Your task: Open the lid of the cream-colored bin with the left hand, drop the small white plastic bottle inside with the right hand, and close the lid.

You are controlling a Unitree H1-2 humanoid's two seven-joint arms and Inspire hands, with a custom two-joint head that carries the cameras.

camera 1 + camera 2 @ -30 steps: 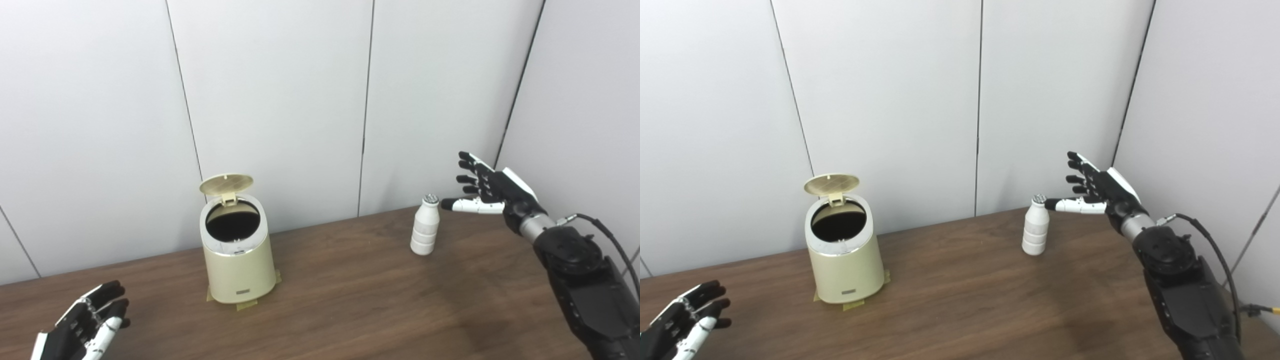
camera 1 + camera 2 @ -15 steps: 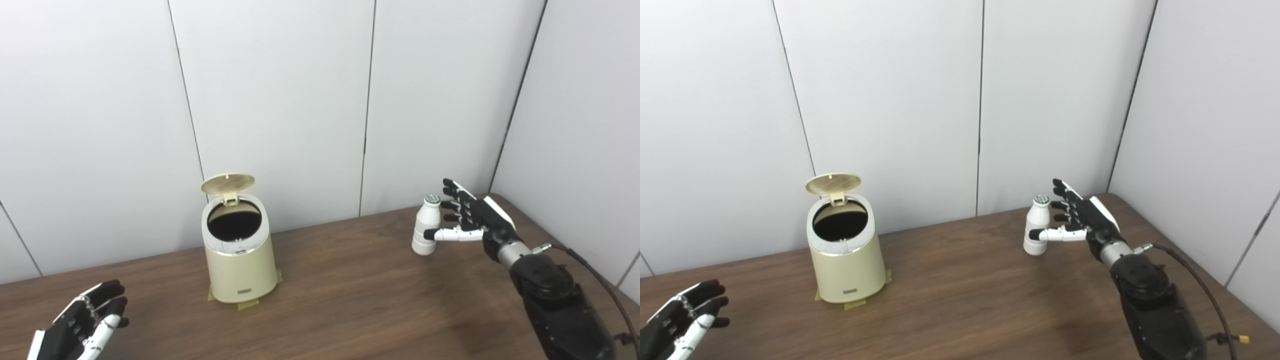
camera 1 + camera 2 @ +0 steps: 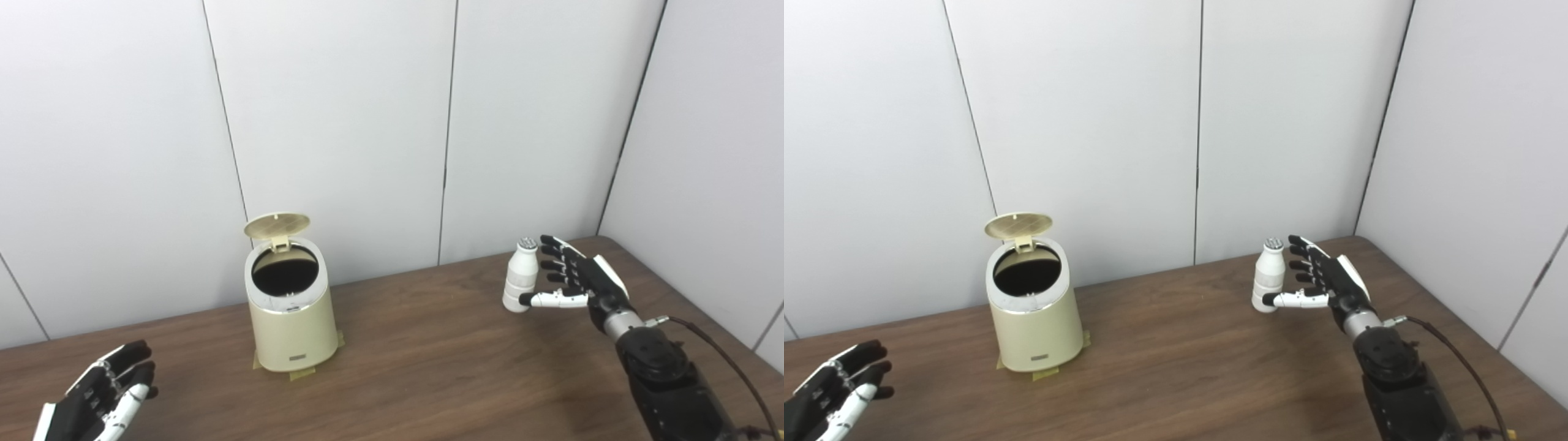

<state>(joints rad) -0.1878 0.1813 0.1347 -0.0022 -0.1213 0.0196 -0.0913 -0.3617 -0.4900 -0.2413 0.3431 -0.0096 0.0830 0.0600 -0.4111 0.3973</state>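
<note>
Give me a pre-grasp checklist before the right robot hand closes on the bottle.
1. Bin lid up, opening clear: ok.
2. Bottle upright on the table: ok.
3. Right robot hand open beside the bottle, thumb in front near its base: ok.
4. Fingers already touching the bottle: cannot tell.
5. Left robot hand partly open, at the near left, away from the bin: ok.
6. Nothing on the table between bottle and bin: ok.

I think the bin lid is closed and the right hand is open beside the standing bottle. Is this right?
Not quite. The lid is open, tipped up behind the dark mouth of the bin, as the left eye view shows. The rest holds: the right hand is open beside the standing bottle.
</note>
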